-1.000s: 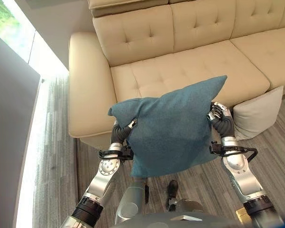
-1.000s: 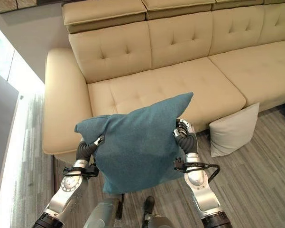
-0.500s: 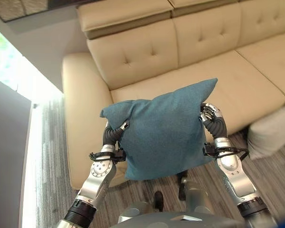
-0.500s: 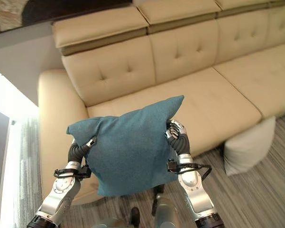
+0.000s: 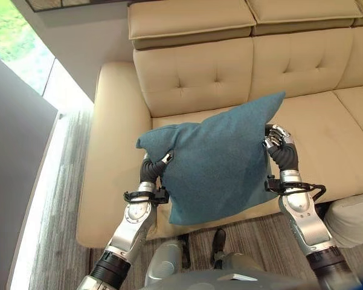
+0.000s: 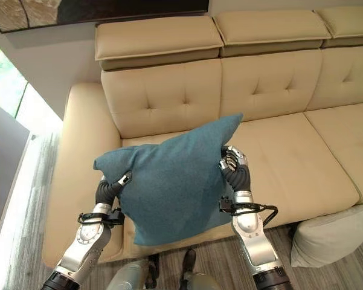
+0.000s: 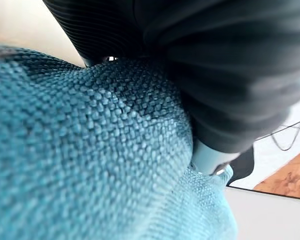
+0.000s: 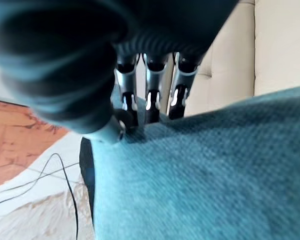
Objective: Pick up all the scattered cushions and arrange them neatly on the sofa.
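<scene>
Teal cushion (image 6: 172, 178) held up in the air in front of the sofa (image 6: 272, 151), over the front edge of the seat nearest the armrest (image 6: 78, 175). 2 hands on it: left hand (image 5: 154, 171) curled into the cushion's edge on the armrest side, right hand (image 6: 234, 167) with fingers (image 8: 150, 97) hooked over the opposite edge.

Grey cushion (image 6: 335, 235) on the floor against the sofa's front, far from the armrest, not picked up.

Risks, as I judge them:
- Grips are only at 2 soft edges, so fabric could slide out and the cushion could drop short of the seat.
- Uneven release: it tips or lands crooked.
</scene>
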Tool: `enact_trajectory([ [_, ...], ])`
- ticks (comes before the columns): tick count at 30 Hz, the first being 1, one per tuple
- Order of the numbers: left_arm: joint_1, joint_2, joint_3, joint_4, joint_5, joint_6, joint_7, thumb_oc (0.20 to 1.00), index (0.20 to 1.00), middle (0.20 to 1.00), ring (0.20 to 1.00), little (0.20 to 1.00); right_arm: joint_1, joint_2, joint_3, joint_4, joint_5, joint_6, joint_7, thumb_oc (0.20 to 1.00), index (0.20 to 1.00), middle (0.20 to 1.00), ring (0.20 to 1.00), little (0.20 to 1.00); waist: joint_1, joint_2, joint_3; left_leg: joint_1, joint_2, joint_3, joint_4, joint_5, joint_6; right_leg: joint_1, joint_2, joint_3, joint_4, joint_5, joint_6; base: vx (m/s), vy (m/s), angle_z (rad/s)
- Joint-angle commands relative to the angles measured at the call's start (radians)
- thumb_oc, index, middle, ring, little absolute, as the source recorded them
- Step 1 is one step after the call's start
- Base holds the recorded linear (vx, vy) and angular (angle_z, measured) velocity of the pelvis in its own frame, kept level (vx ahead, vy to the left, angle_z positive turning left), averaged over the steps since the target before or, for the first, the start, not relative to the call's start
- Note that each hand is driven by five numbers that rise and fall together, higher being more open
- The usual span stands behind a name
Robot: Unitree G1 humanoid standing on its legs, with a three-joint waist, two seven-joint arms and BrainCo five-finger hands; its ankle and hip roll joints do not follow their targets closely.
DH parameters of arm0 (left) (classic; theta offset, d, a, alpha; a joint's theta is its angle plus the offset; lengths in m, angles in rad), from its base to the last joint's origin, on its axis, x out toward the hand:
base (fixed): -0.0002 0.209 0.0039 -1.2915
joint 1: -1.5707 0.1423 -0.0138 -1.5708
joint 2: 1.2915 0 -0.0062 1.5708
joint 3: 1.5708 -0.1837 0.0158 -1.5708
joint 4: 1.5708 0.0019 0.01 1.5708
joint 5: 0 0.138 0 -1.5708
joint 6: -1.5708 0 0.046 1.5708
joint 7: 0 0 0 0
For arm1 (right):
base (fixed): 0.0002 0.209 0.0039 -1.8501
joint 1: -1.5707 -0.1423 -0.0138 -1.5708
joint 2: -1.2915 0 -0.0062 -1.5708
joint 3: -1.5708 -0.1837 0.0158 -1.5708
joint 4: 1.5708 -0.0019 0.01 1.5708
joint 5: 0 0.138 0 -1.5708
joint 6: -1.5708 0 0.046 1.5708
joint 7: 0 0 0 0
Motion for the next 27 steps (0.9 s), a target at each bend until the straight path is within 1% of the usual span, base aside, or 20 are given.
enact_trajectory([
  [1,-0.032,0.018,0.007,-0.154,0.0,-0.087,-0.049,0.2,0.2,0.2,0.2,0.2,-0.052,0.025,0.027,-0.09,-0.012,-0.095,0.034,0.2,0.2,0.2,0.2,0.2,0.039,-0.013,-0.083,-0.004,-0.017,-0.008,0.049,-0.097,-0.037,0.02,-0.088,-0.034,0.144,-0.112,0.145,0.1,0.171,-0.05],
  [3,-0.019,0.028,0.015,-0.159,0.002,-0.087,-0.047,0.2,0.2,0.2,0.2,0.2,-0.053,0.04,0.034,-0.087,-0.015,-0.09,0.047,0.2,0.2,0.2,0.2,0.2,0.039,-0.005,-0.08,0.023,-0.012,-0.003,0.034,-0.102,-0.021,-0.026,-0.117,-0.035,0.255,-0.105,0.168,0.08,0.162,-0.29],
  [4,-0.018,0.036,0.022,-0.16,0.005,-0.091,-0.044,0.2,0.2,0.2,0.2,0.2,-0.051,0.048,0.033,-0.083,-0.019,-0.089,0.052,0.2,0.2,0.2,0.2,0.2,0.034,0.002,-0.071,0.042,-0.011,-0.011,0.02,-0.106,-0.01,-0.08,-0.134,-0.006,0.348,-0.092,0.193,0.07,0.109,-0.43],
  [5,-0.021,0.037,0.024,-0.159,0.007,-0.093,-0.042,0.2,0.2,0.2,0.2,0.2,-0.049,0.049,0.03,-0.082,-0.023,-0.088,0.052,0.2,0.2,0.2,0.2,0.2,0.03,0.003,-0.071,0.051,-0.014,-0.02,0.013,-0.108,-0.007,-0.098,-0.141,0.019,0.352,-0.089,0.194,0.09,0.064,-0.24],
  [7,-0.029,0.037,0.024,-0.16,0.011,-0.098,-0.041,0.2,0.2,0.2,0.2,0.2,-0.05,0.048,0.021,-0.086,-0.03,-0.087,0.048,0.2,0.2,0.2,0.2,0.2,0.024,0.008,-0.071,0.061,-0.017,-0.038,0.002,-0.109,-0.007,-0.108,-0.147,0.056,0.308,-0.087,0.186,0.1,-0.009,0.23],
  [9,-0.042,0.036,0.025,-0.161,0.017,-0.102,-0.034,0.2,0.2,0.2,0.2,0.2,-0.055,0.045,0.01,-0.088,-0.039,-0.089,0.036,0.2,0.2,0.2,0.2,0.2,0.017,0.01,-0.07,0.065,-0.023,-0.066,-0.003,-0.112,-0.01,-0.126,-0.148,0.106,0.252,-0.071,0.183,0.1,-0.052,0.32],
  [10,-0.049,0.033,0.023,-0.157,0.019,-0.105,-0.031,0.2,0.2,0.2,0.2,0.2,-0.059,0.044,0.004,-0.088,-0.041,-0.089,0.03,0.2,0.2,0.2,0.2,0.2,0.013,0.007,-0.07,0.066,-0.029,-0.082,-0.001,-0.115,-0.011,-0.13,-0.145,0.133,0.227,-0.06,0.185,0.17,-0.103,0.49],
  [11,-0.064,0.033,0.029,-0.145,0.03,-0.104,-0.023,0.2,0.2,0.2,0.2,0.2,-0.062,0.04,-0.006,-0.085,-0.051,-0.085,0.024,0.2,0.2,0.2,0.2,0.2,0.007,-0.003,-0.07,0.073,-0.037,-0.109,0.009,-0.127,-0.015,-0.118,-0.143,0.167,0.192,-0.05,0.187,0.2,-0.157,1.02],
  [12,-0.074,0.024,0.027,-0.135,0.039,-0.097,-0.014,0.2,0.2,0.2,0.2,0.2,-0.07,0.038,-0.004,-0.081,-0.06,-0.083,0.02,0.2,0.2,0.2,0.2,0.2,0.012,-0.011,-0.075,0.078,-0.037,-0.116,0.015,-0.138,-0.02,-0.096,-0.152,0.141,0.168,-0.039,0.189,0.21,-0.171,1.16],
  [14,-0.076,0.015,0.025,-0.13,0.042,-0.094,-0.004,0.2,0.2,0.2,0.2,0.2,-0.075,0.033,-0.004,-0.076,-0.067,-0.079,0.017,0.2,0.2,0.2,0.2,0.2,0.014,-0.017,-0.084,0.084,-0.035,-0.126,0.014,-0.139,-0.029,-0.071,-0.147,0.12,0.144,-0.041,0.182,0.17,-0.151,0.66],
  [17,-0.085,0.004,0.025,-0.114,0.054,-0.085,0.006,0.2,0.2,0.2,0.2,0.2,-0.092,0.012,0.0,-0.065,-0.083,-0.069,0.01,0.2,0.2,0.2,0.2,0.2,0.015,-0.019,-0.111,0.112,-0.018,-0.137,-0.014,-0.134,-0.051,-0.019,-0.125,0.086,0.085,-0.046,0.17,0.19,-0.15,0.21],
  [19,-0.113,0.001,0.025,-0.094,0.081,-0.079,0.024,0.2,0.2,0.2,0.2,0.2,-0.109,0.004,0.005,-0.048,-0.087,-0.065,-0.001,0.2,0.2,0.2,0.2,0.2,0.015,-0.019,-0.122,0.129,-0.003,-0.143,-0.045,-0.12,-0.068,0.006,-0.111,0.061,0.051,-0.051,0.162,0.14,-0.13,0.09],
  [24,-0.185,-0.012,0.011,-0.038,0.101,-0.074,0.066,0.2,0.2,0.2,0.2,0.2,-0.166,-0.007,0.04,-0.007,-0.104,-0.059,-0.029,0.2,0.2,0.2,0.2,0.2,0.012,-0.015,-0.125,0.146,0.017,-0.153,-0.088,-0.102,-0.086,0.03,-0.091,0.036,0.008,-0.057,0.153,0.1,-0.086,0.17],
  [27,-0.268,-0.02,-0.003,0.016,0.119,-0.074,0.113,0.2,0.2,0.2,0.2,0.2,-0.245,-0.012,0.078,0.043,-0.12,-0.059,-0.066,0.2,0.2,0.2,0.2,0.2,0.012,-0.012,-0.108,0.132,0.025,-0.162,-0.093,-0.093,-0.093,0.02,-0.083,0.029,-0.002,-0.059,0.147,-0.02,-0.039,0.14],
])
